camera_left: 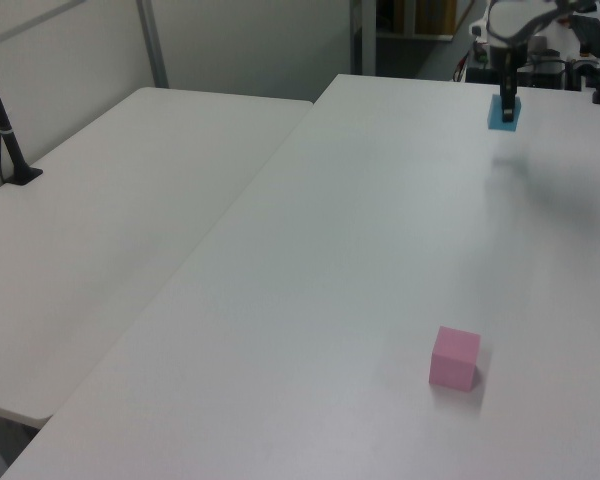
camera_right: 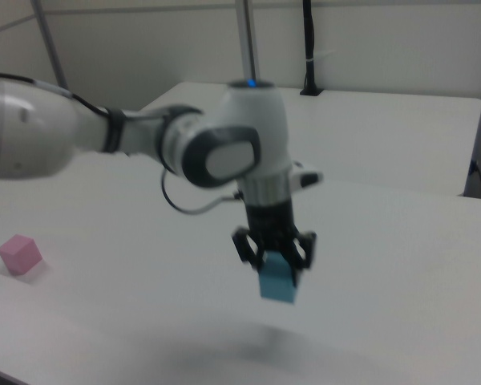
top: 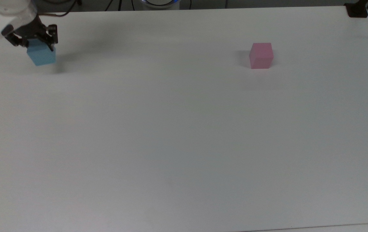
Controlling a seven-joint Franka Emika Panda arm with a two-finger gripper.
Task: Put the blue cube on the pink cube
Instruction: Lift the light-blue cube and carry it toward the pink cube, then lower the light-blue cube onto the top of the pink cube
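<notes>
Fingers are clamping the blue cube by its upper part, closed to cube width, w/ the cube hanging clear of the counter, shadow lying beneath it in the right view. Pick-up is looking done. In the top view it is sitting at far left, and the pink cube is resting far right, well apart, nothing on top. Carry across and set-down are remaining, approx. half the job.
</notes>
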